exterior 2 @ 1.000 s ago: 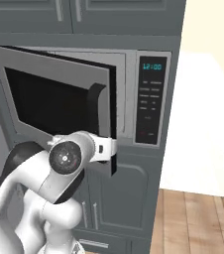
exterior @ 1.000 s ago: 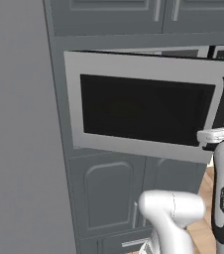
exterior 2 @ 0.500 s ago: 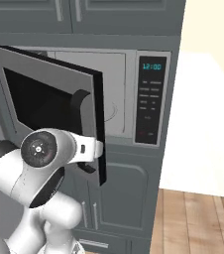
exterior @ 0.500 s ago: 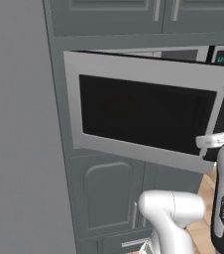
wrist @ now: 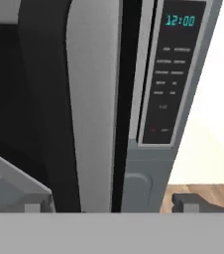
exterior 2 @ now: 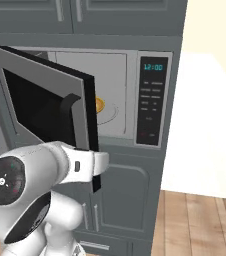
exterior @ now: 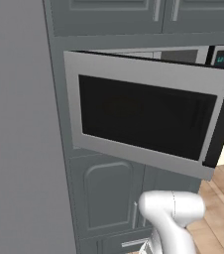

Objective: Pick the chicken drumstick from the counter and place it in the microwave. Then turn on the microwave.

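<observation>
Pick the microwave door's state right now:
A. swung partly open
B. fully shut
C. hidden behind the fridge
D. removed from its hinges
A: in the right base view the microwave door stands angled out from the front, leaving the lit cavity with something yellow inside visible past its edge.

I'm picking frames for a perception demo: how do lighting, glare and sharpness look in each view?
Left base view: flat, even lighting; the microwave door window is uniformly black with no glare. Right base view: the microwave cavity is bright, the wall beyond washed out pale, and edges are soft. Hand view: the keypad labels are blurred, though the teal display reads clearly; the background right is overexposed.
</observation>
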